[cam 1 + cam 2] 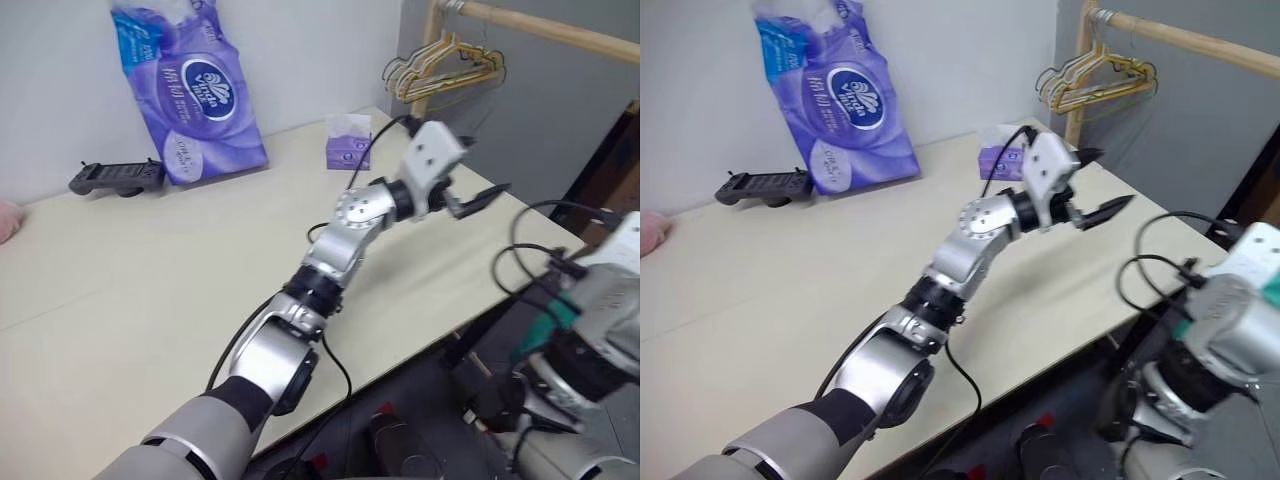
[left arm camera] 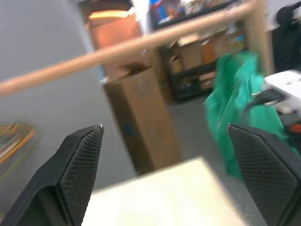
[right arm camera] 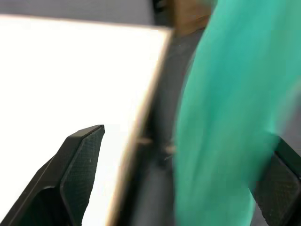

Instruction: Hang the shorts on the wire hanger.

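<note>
My left claw (image 1: 1088, 208) stands wide with nothing in it, raised over the far right corner of the surface (image 1: 150, 290) and aimed toward the wooden rail (image 1: 545, 30); I judge it is simply clear of the work. My right claw (image 3: 178, 174) is wide too, gripping nothing, with the shorts (image 2: 237, 101) hanging loose just beside it, off the right edge of the surface. I cannot make out the wire hanger they should ride on; a bunch of pale hangers (image 1: 445, 65) hangs from the rail.
</note>
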